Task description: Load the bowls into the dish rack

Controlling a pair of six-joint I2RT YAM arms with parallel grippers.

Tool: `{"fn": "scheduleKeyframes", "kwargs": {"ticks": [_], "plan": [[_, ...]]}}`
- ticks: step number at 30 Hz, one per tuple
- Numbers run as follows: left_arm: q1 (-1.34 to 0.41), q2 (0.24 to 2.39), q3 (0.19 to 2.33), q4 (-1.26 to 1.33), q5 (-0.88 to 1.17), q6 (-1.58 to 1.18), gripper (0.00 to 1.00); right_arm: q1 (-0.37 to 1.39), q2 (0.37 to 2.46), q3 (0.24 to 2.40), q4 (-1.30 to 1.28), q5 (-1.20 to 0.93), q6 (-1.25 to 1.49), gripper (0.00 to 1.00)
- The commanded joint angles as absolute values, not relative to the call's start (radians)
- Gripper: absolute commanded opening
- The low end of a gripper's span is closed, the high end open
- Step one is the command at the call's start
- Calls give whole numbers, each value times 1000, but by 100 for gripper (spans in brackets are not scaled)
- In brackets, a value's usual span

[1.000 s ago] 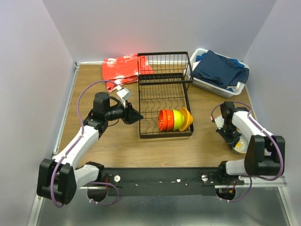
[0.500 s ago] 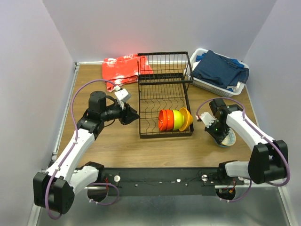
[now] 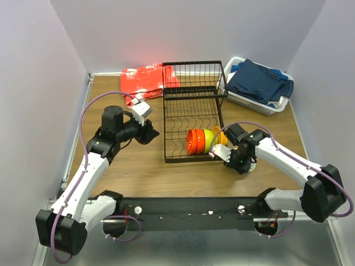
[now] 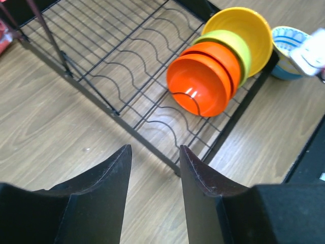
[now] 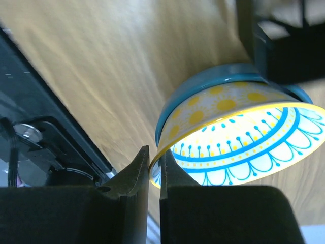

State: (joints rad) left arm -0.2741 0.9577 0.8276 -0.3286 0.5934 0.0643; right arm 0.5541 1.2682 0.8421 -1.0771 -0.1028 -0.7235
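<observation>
Four of the six are in. The two red-orange bowls point(image 4: 199, 86), the green bowl point(image 4: 231, 41) and the yellow bowl point(image 4: 245, 25) stand on edge, nested close together, at the near right end of the dish rack point(image 3: 183, 159).

What is left is two nested bowls, a patterned one inside a blue one, which are outside the rack, just beside that same corner, over the bench point(image 3: 138, 172). My right hand point(image 5: 154, 158) is closed to a thin slit on the patterned one's rim, one finger inside and one outside. My left hand point(image 4: 155, 148) is partly open with nothing in it, hovering left of the rack.

From above, my right arm covers nearly all of the patterned bowl. The right wrist view shows the pinch on the rim plainly, and the left wrist view shows the bowl just past the rack's corner. Whether it rests on the wood or is lifted, I cannot tell.
</observation>
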Motion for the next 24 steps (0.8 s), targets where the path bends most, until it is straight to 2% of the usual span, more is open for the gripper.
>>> {"fn": "scheduleKeyframes", "kwargs": {"ticks": [1,7,24], "plan": [[-267,945,853,-385,499,132,52,627,1241,782,-1080,-241,-776,15],[-256,943,842,-365,469,127,55,713,1209,770,-1118,-272,-848,15],[-201,919,815,-353,437,71,64,1018,1331,837,-1012,-276,-913,20]]}}
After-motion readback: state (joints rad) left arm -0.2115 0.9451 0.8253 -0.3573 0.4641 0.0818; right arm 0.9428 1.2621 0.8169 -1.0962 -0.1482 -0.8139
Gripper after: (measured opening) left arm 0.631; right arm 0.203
